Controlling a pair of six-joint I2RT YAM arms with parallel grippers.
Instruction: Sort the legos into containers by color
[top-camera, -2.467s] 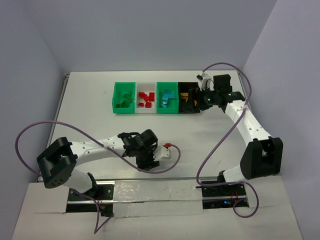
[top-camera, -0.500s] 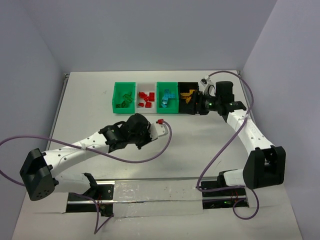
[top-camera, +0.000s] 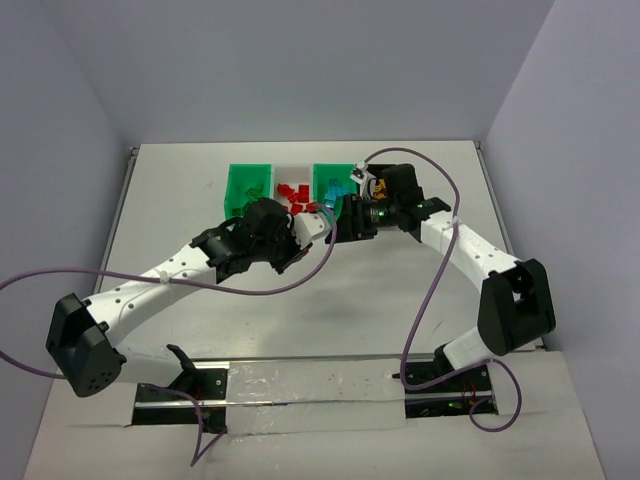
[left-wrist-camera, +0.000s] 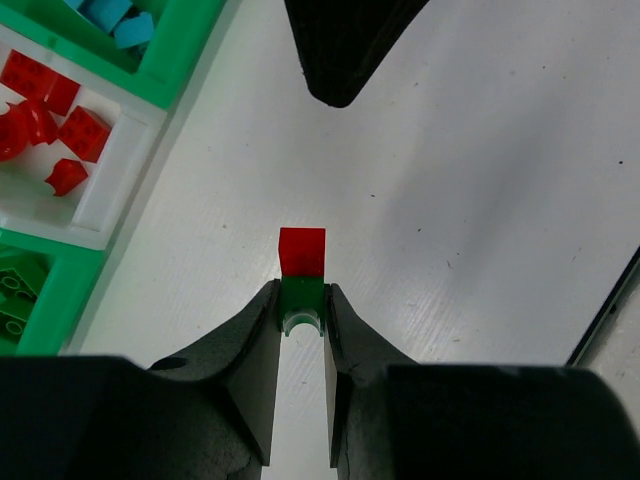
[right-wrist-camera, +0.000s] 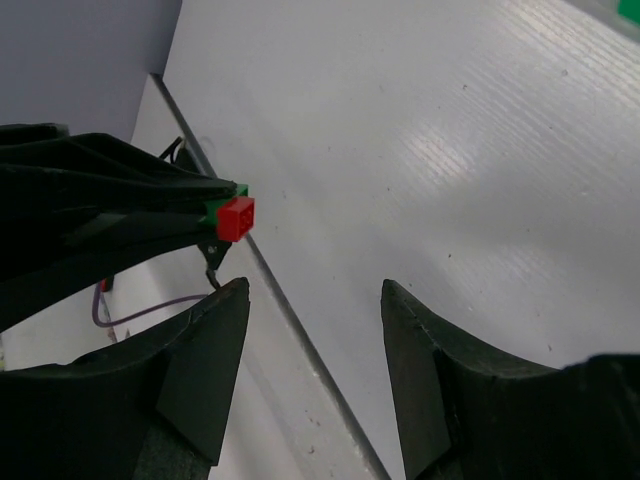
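The red-on-green stacked lego (left-wrist-camera: 301, 270) is hanging at mid-frame over the desk (left-wrist-camera: 480, 200), just in front of the white bin (left-wrist-camera: 118, 190). The left pincer (left-wrist-camera: 301, 305) is clamping its green half, leaving the red half jutting free. The right pincer (right-wrist-camera: 315, 295), partly open and empty, is now facing the brick after swinging in from the right a moment ago. It is probably getting ready to pull the two colours apart.

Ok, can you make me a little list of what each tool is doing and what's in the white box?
left tool: shut on the red-and-green brick, green part pinched, red part sticking out
right tool: open, pointing at that brick, not touching it
white bin: red bricks inside
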